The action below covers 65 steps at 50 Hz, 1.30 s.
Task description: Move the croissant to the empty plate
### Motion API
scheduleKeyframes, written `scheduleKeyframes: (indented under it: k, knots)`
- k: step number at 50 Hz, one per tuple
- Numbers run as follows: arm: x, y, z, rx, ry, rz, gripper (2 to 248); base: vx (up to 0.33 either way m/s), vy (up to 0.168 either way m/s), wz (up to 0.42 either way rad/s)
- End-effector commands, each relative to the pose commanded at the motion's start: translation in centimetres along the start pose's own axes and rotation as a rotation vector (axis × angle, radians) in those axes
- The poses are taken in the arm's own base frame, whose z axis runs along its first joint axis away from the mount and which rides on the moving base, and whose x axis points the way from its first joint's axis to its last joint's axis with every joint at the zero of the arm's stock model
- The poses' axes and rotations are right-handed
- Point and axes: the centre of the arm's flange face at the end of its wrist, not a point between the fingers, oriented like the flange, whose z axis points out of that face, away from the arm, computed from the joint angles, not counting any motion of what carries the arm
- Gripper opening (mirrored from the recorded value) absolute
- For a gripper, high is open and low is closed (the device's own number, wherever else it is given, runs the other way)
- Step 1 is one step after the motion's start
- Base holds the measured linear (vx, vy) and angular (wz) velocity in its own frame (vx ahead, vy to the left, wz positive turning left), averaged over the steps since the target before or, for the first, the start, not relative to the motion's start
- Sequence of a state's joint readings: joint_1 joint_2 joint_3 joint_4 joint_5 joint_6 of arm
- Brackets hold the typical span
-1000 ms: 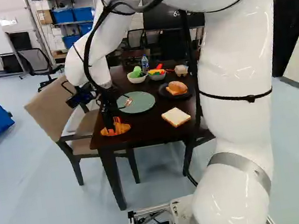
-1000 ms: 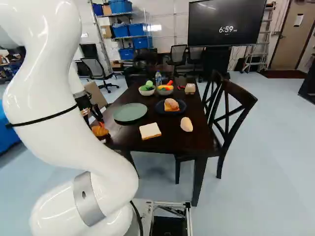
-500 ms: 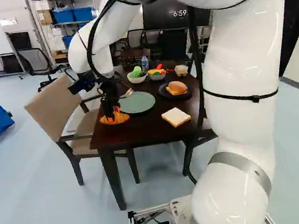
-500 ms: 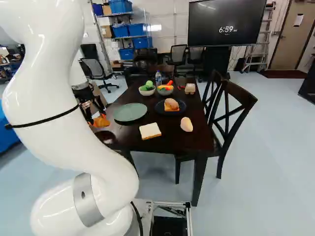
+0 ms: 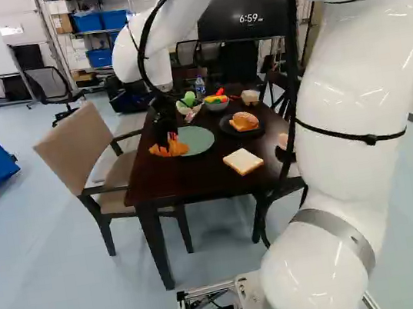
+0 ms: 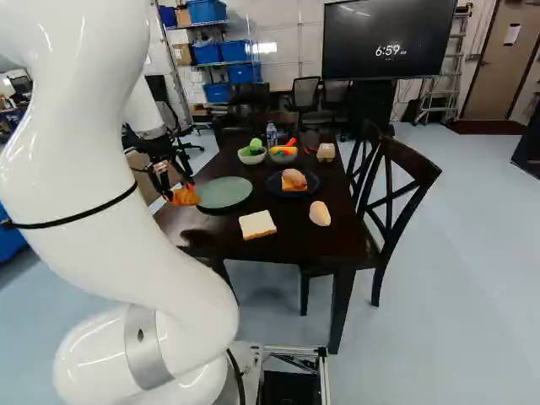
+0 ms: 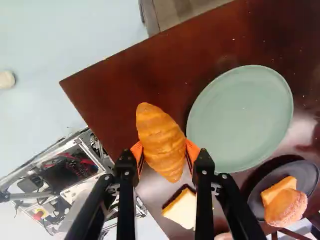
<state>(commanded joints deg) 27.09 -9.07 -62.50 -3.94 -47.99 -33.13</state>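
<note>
Dark table (image 7: pixel 112 95), green plate (image 7: pixel 240 120) bare on it, presumably meant for the croissant (image 7: pixel 159 135). Just beside that plate, the gripper (image 7: pixel 165 151) has it clamped between both fingers across the middle (sensible: its underside looks free for landing).

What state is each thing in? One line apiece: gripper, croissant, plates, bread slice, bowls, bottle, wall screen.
Gripper, shut on the croissant
Croissant, held, apparently raised above the table
Green plate, empty
Dark plate, loaded with food
Bread slice, lying flat
White bowl, holding green food
Grey bowl, holding colourful food
Bottle, upright
Wall screen, on
</note>
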Motion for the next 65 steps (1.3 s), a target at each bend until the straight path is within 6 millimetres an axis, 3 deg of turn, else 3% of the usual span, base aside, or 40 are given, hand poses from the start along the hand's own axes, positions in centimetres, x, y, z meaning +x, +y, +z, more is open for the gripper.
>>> scheduleKeyframes:
  k: [40, 65]
  knots:
    - [0.4, 8.2, 0.5, -0.019, 0.004, 0.117, 123, 0.0, 0.0, 0.0]
    - [-0.3, 13.5, 0.9, -0.037, 0.012, 0.192, 123, 0.0, 0.0, 0.0]
